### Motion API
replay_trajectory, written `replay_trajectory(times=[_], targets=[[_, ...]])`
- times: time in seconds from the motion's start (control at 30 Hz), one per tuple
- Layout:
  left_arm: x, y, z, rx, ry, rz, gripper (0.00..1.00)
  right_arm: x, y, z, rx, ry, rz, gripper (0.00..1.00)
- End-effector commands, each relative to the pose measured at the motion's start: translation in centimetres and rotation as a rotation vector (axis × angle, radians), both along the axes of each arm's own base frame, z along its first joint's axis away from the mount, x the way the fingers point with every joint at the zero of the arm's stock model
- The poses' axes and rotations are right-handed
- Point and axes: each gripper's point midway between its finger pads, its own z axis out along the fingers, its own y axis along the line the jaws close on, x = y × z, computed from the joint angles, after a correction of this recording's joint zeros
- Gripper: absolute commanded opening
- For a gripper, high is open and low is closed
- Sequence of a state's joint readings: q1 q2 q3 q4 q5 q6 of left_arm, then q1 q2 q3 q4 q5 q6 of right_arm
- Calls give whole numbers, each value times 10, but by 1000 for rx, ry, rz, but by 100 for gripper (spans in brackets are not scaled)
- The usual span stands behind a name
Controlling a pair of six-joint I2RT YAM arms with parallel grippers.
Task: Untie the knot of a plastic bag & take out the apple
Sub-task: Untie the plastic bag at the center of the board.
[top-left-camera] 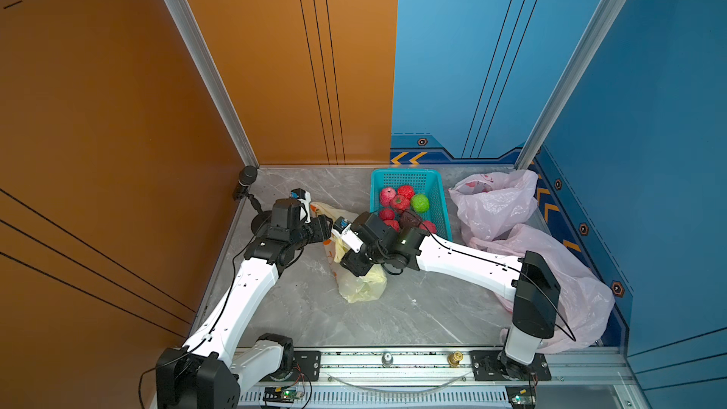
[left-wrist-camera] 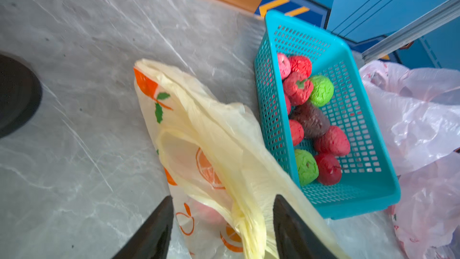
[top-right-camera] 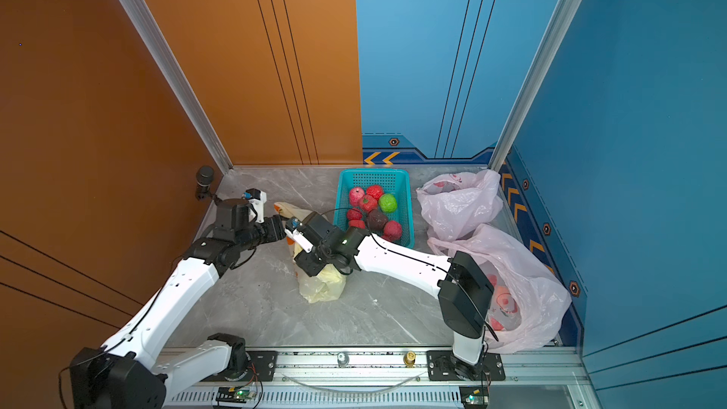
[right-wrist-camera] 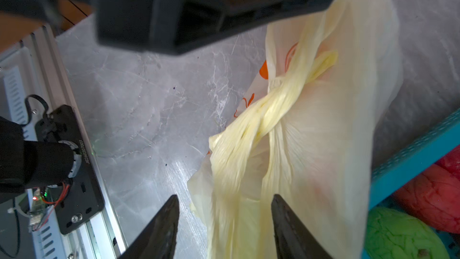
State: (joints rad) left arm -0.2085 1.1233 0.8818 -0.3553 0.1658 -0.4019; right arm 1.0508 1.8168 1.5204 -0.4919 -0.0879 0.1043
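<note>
1. Left gripper [left-wrist-camera: 224, 196]: jaws parted, loosely straddling the yellow bag [left-wrist-camera: 224, 145]; nothing clamped.
2. Right gripper [right-wrist-camera: 225, 195]: jaws parted around the bag's twisted handles [right-wrist-camera: 273, 103].
3. Bag lies on the table [top-left-camera: 432, 308], just beside the teal basket [top-left-camera: 405, 180].
4. Apple [left-wrist-camera: 207, 214]: faint reddish shape inside the bag.

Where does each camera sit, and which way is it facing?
Top views: high over the front rail, looking down at the table; left arm and right arm show.
Left wrist: on the left arm, looking past its parted jaws at the yellow bag and teal basket.
Right wrist: on the right arm, looking past its parted jaws at the bag's twisted handles.
Shared: both wrist views show the bag and basket.
</note>
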Motion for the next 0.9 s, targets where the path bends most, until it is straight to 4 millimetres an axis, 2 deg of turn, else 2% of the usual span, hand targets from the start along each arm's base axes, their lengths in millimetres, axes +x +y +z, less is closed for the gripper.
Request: replay_trajectory(times=[0.0, 0.13, 0.23, 0.3, 0.43, 0.5, 0.67, 0.77, 0.87], targets=[[4, -19, -1, -26, 7, -42, 65, 6, -6, -4, -72, -35, -16, 61], [11, -39, -9, -22, 41, -100, 62, 13, -5, -16, -102, -42, -34, 54], [9, -45, -20, -17, 80, -124, 52, 13, -4, -19, -106, -41, -26, 42], [9, -44, -26, -10, 96, -122, 38, 12, -4, -21, -109, -38, -17, 33], [16, -41, -25, -9, 81, -109, 0, 3, -4, -25, -109, -15, 26, 15], [23, -39, -17, -12, 51, -98, 0, -2, -4, -26, -103, -1, 51, 11], [55, -20, 15, -57, -50, -32, 0, -26, -4, -21, -58, 12, 146, 9], [80, -6, 41, -96, -126, 12, 0, -52, -4, -18, -20, 42, 257, 6], [97, 2, 50, -131, -148, 34, 0, -78, -5, -19, 1, 72, 340, 2]])
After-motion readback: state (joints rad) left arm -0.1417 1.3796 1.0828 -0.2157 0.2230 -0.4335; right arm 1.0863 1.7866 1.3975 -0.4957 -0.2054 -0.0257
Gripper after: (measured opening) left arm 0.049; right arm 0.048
